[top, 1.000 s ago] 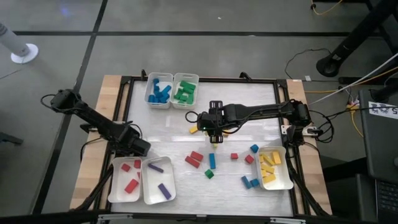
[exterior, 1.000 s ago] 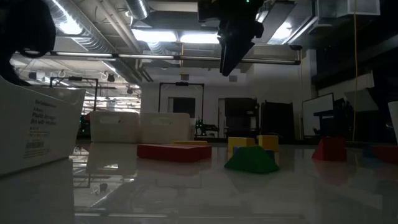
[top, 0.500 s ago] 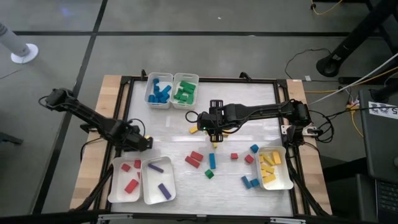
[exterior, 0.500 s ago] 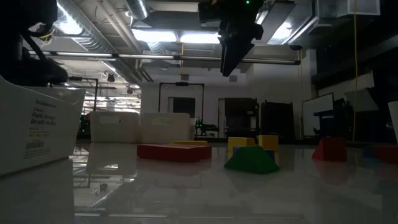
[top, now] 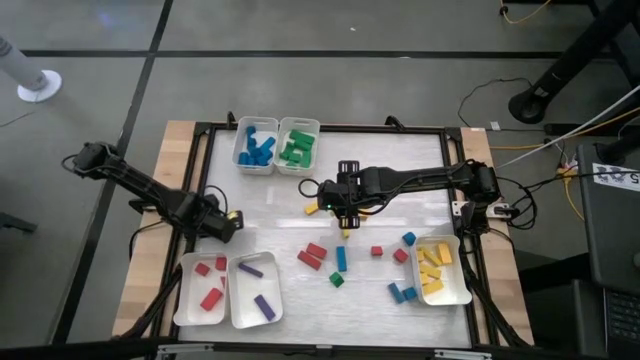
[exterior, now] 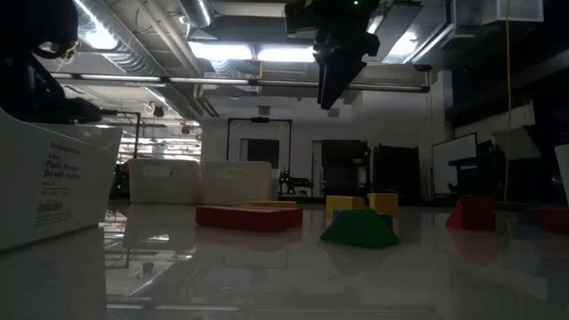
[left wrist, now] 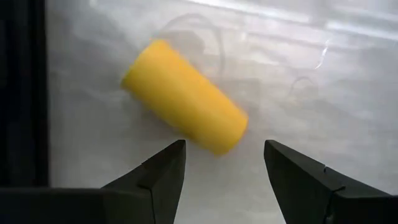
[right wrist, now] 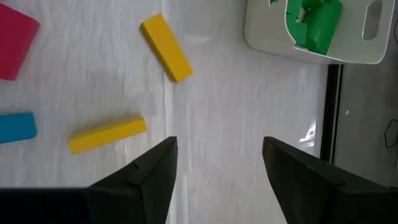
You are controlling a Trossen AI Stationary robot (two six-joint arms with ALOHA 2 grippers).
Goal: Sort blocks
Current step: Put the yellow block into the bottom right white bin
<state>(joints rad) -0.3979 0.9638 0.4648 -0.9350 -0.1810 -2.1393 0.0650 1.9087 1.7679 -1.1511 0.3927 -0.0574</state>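
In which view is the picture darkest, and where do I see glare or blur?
Low view: darkest, the right gripper a silhouette against bright ceiling lights, the glossy table mirroring them. Left wrist view: the yellow cylinder looks soft, with bright streaks on the surface. High view: evenly lit.

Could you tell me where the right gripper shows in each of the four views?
High: right gripper, mid-table, open.
Low: hanging at top centre.
Right wrist: its fingers frame the bottom.
Left wrist: not in it.
Shared landmark: green-block tray, also in the right wrist view.
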